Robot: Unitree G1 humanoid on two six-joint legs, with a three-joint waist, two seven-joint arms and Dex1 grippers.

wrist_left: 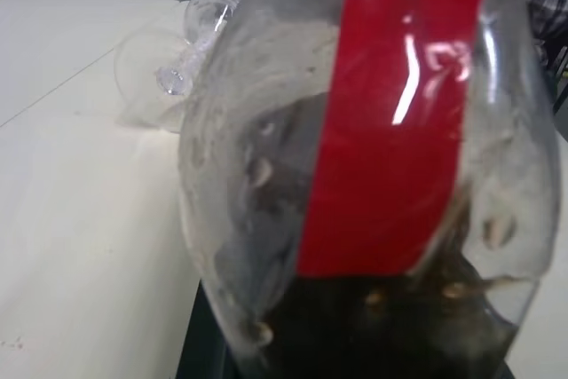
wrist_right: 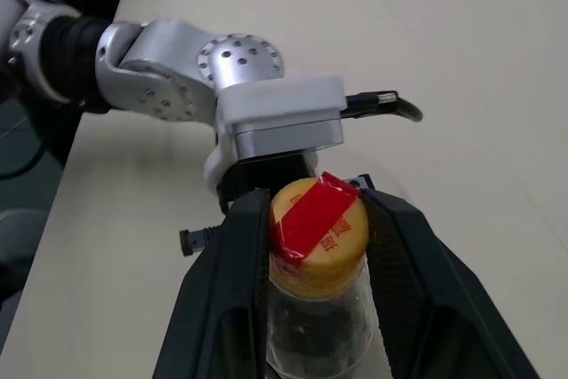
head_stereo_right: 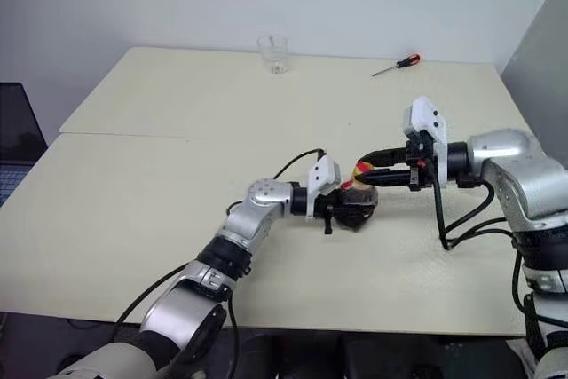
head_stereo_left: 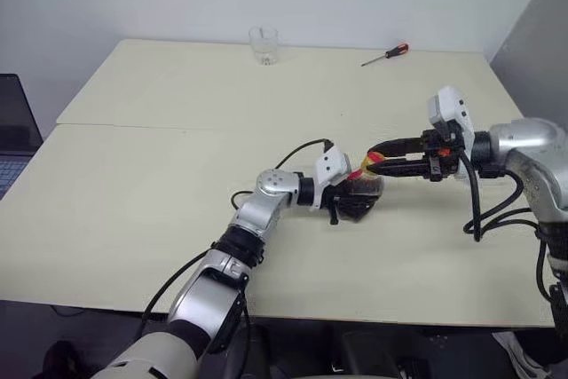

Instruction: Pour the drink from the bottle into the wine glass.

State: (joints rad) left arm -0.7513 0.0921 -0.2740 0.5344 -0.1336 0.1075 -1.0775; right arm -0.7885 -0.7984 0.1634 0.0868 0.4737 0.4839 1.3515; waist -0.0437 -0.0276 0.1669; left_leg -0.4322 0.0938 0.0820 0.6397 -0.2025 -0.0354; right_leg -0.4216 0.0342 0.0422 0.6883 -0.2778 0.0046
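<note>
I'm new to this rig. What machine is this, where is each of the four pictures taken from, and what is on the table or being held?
It is a two-armed humanoid robot. Two pictures look down from its head; two look along each wrist. The left gripper is shut on a small clear bottle of dark drink. The right gripper has its fingers on either side of the bottle's yellow cap. On the cream table stand a clear tumbler and a red-handled screwdriver. The left wrist view shows clear glassware lying behind the bottle.
</note>
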